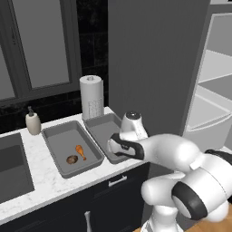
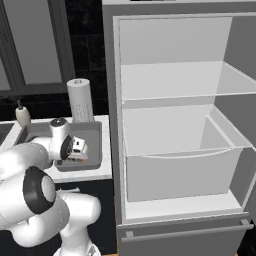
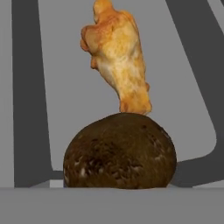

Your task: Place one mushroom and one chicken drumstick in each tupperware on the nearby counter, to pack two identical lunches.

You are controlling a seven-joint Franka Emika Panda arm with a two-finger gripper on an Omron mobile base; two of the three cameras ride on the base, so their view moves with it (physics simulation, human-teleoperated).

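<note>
Two grey tupperware trays stand side by side on the white counter (image 1: 45,181). In the left tupperware (image 1: 53,136) lie a chicken drumstick (image 1: 80,152) and a brown mushroom (image 1: 71,159). My gripper (image 2: 76,150) hangs over the right tupperware (image 1: 97,123), pointing down into it. In the hand view a second brown mushroom (image 3: 120,151) sits right at the fingers, held between them and hiding the tips. Beyond it a second golden drumstick (image 3: 118,61) lies on the grey floor of that tupperware (image 3: 183,87).
A paper towel roll (image 1: 91,97) stands behind the trays and a soap bottle (image 1: 32,122) beside the dark sink (image 1: 11,167). An open fridge (image 2: 175,125) with bare shelves and a drawer stands to the right of the counter.
</note>
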